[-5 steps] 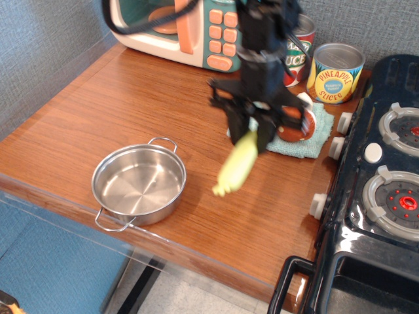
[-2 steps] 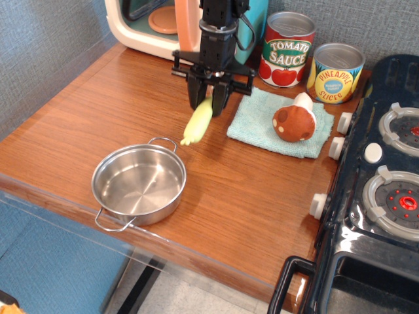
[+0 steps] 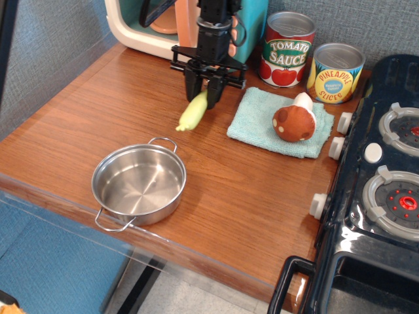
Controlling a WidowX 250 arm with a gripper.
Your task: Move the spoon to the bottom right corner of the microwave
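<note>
My gripper (image 3: 205,93) is shut on the spoon (image 3: 192,112). I see only the spoon's pale yellow-green handle, which slants down to the left just above the wooden table; its metal bowl is hidden between the fingers. The gripper hangs right in front of the microwave (image 3: 141,29), near its right front corner. The microwave is cream-white with a teal front and an open peach-handled door, and my arm covers its button panel.
A steel two-handled pot (image 3: 138,184) sits near the table's front left. A teal cloth (image 3: 258,121) with a brown mushroom toy (image 3: 294,122) lies to the right of the gripper. A tomato sauce can (image 3: 287,49) and a pineapple can (image 3: 334,72) stand behind. The black stove (image 3: 380,190) fills the right side.
The gripper has carried the spoon from above the cloth leftward and back toward the microwave, and a little lower. The mushroom, earlier hidden by the arm, now shows.
</note>
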